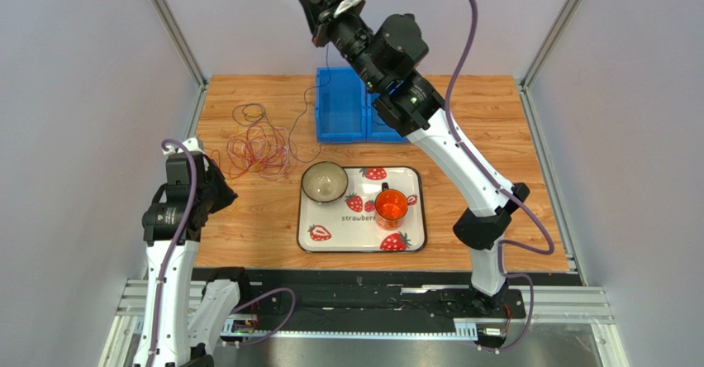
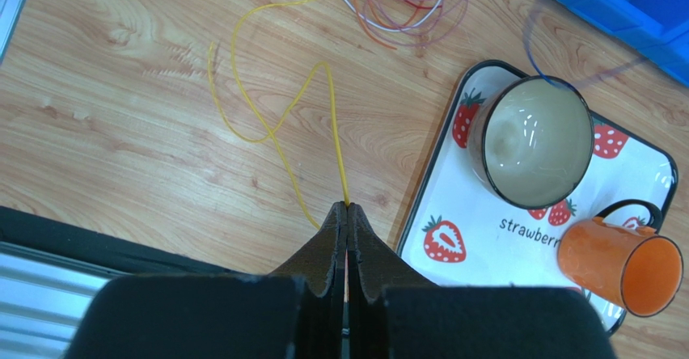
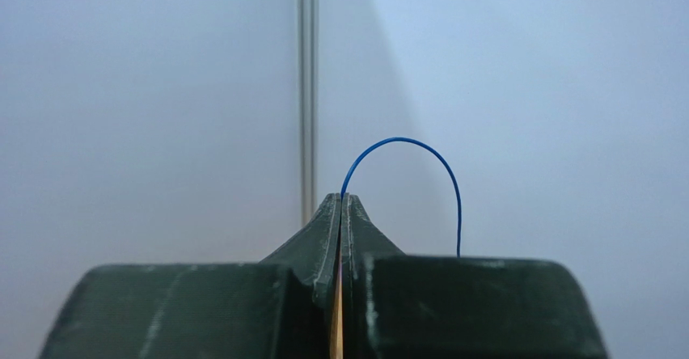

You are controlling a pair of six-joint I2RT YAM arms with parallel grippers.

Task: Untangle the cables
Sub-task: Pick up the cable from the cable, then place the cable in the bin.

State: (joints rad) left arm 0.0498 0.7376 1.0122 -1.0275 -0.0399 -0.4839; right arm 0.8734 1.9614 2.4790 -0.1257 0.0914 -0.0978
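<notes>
On the far left of the worktop, left of the blue bin, lies the loose coil of cables; the left pincer is clamped on a yellow wire running to that coil, while the right pincer, raised high, pinches a blue wire arcing above its tips

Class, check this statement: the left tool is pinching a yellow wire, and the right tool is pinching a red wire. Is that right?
Not quite. The right tool is shut on a blue wire, not a red one; the right wrist view shows it arching out from the tips. The rest holds: the left tool is pinching a yellow wire.
</notes>
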